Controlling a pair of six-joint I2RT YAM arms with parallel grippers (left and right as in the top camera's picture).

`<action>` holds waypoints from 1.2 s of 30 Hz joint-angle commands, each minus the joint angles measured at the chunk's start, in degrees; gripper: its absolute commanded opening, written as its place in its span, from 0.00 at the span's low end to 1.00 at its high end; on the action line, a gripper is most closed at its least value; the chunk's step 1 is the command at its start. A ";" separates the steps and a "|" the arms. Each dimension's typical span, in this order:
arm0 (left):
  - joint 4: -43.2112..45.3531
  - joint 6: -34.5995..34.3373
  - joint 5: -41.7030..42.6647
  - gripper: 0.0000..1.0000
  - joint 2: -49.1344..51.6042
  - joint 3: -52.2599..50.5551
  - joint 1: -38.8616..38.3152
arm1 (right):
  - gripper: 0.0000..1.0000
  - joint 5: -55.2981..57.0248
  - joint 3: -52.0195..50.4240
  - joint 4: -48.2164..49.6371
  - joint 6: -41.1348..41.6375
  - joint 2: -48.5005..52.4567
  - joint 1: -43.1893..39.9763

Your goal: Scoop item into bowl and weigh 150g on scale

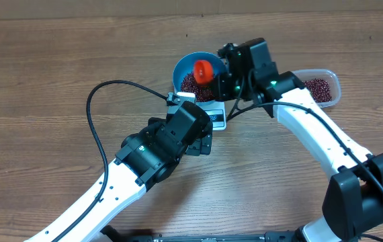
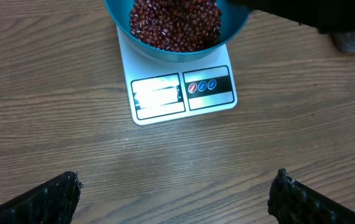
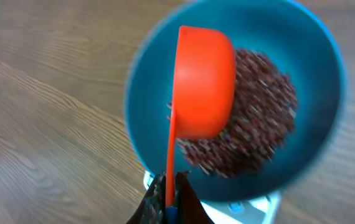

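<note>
The light-blue bowl (image 1: 182, 68) (image 2: 123, 23) (image 3: 317, 81) stands on the white scale (image 2: 165, 96) (image 1: 216, 115) and holds a heap of dark red beans (image 2: 174, 25) (image 3: 258, 130) (image 1: 189, 83). My right gripper (image 3: 170, 186) is shut on the thin handle of an orange scoop (image 3: 203, 81) (image 1: 203, 70), which hangs tipped over the bowl with its back toward the camera. My left gripper (image 2: 174, 199) stands open over bare wood just in front of the scale, nothing between its fingers (image 2: 56, 196). The scale's display is washed out by glare.
A clear plastic tub (image 1: 320, 89) with more beans sits to the right of the bowl, behind the right arm. A black cable (image 1: 97, 128) loops over the table left of the left arm.
</note>
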 commanded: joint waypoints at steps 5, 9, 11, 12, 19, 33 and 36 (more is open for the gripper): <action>0.07 -0.72 -0.59 1.00 0.22 0.20 -0.11 | 0.04 10.36 1.36 2.80 0.13 3.04 2.21; 0.07 -0.72 -0.59 1.00 0.22 0.20 -0.11 | 0.04 10.64 1.31 2.38 -3.13 4.09 2.21; 0.07 -0.72 -0.59 0.99 0.22 0.20 -0.11 | 0.04 11.21 1.03 2.58 -5.86 4.59 2.21; 0.07 -0.72 -0.59 1.00 0.22 0.20 -0.11 | 0.04 12.07 0.92 2.58 -6.40 4.81 2.21; 0.07 -0.72 -0.59 1.00 0.22 0.20 -0.11 | 0.04 13.55 -0.55 1.90 -13.84 5.84 2.21; 0.07 -0.72 -0.59 1.00 0.22 0.20 -0.11 | 0.04 6.93 -0.57 -1.38 -13.77 8.00 2.21; 0.07 -0.72 -0.59 1.00 0.22 0.20 -0.11 | 0.04 1.62 -0.42 -1.68 -13.16 8.00 2.21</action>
